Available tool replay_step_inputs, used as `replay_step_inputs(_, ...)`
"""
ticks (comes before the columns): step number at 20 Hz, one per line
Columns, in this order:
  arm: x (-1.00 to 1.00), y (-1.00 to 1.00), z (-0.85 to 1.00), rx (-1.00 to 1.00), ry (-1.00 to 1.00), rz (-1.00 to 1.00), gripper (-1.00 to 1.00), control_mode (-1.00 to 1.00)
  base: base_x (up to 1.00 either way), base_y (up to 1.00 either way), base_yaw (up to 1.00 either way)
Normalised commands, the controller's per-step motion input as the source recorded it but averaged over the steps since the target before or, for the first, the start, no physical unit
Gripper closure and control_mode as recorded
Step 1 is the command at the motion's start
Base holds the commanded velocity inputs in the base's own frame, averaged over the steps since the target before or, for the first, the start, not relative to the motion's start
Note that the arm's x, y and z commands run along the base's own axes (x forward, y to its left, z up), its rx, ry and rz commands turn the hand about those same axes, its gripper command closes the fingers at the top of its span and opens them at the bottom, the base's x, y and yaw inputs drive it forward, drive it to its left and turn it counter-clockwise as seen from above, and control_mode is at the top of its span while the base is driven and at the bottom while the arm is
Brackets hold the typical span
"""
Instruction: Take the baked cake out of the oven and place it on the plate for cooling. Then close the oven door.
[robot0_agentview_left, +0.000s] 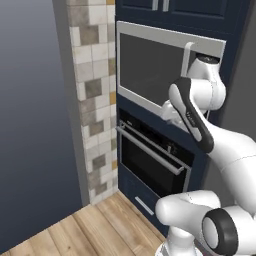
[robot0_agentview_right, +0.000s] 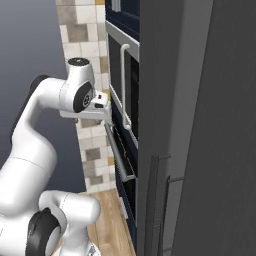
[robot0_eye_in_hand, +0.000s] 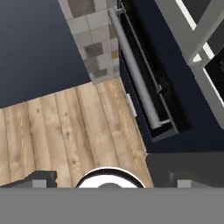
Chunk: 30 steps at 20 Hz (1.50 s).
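At the far left of the left base view a plain grey wall (robot0_agentview_left: 30, 115) stands, and to its right runs a column of beige and grey tiles (robot0_agentview_left: 95, 95). Below them lies a wood plank floor (robot0_agentview_left: 95, 225). Right of the tiles a tall dark blue cabinet (robot0_agentview_left: 132, 107) holds two appliances. The upper one is the silver-framed microwave (robot0_agentview_left: 150, 65), its grey door closed, with a vertical handle (robot0_agentview_left: 187, 57) on its right side. Directly beneath sits the oven (robot0_agentview_left: 152, 160), black, with a dark control strip along its top. The oven door (robot0_agentview_left: 145, 165) is tipped slightly open; its long silver bar handle (robot0_agentview_left: 150, 149) runs horizontally across the upper edge. In the hand view the same bar handle (robot0_eye_in_hand: 135, 74) shows from above, standing slightly off the door face.

The white arm rises from the lower right and bends toward the cabinet. The gripper (robot0_agentview_right: 106, 114) sits near the oven's top edge, above and in front of the right part of the handle, apart from it as far as can be told. Its jaws are spread wide and grasp nothing.
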Motion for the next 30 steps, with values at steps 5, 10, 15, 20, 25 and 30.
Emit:
replay_step_inputs(5, 0.08, 0.35, -0.36, -0.07, 0.00, 0.13, -1.00, -1.00, 0.00, 0.00, 0.00)
replay_step_inputs(10, 0.26, 0.65, -0.43, -0.26, 0.00, 0.01, -1.00, -1.00, 0.00, 0.00, 0.00)
replay_step_inputs(15, 0.36, 0.23, -0.42, -0.28, 0.01, -0.01, -1.00, -1.00, 0.00, 0.00, 0.00)
replay_step_inputs(20, 0.35, 0.00, -0.48, -0.26, 0.04, -0.04, -1.00, -1.00, 0.00, 0.00, 0.00)
replay_step_inputs(25, 0.34, 0.00, -0.52, -0.22, 0.03, -0.04, -1.00, -1.00, 0.00, 0.00, 0.00)
replay_step_inputs(30, 0.27, 0.00, -0.41, -0.15, 0.00, 0.00, -1.00, -1.00, 0.00, 0.00, 0.00)
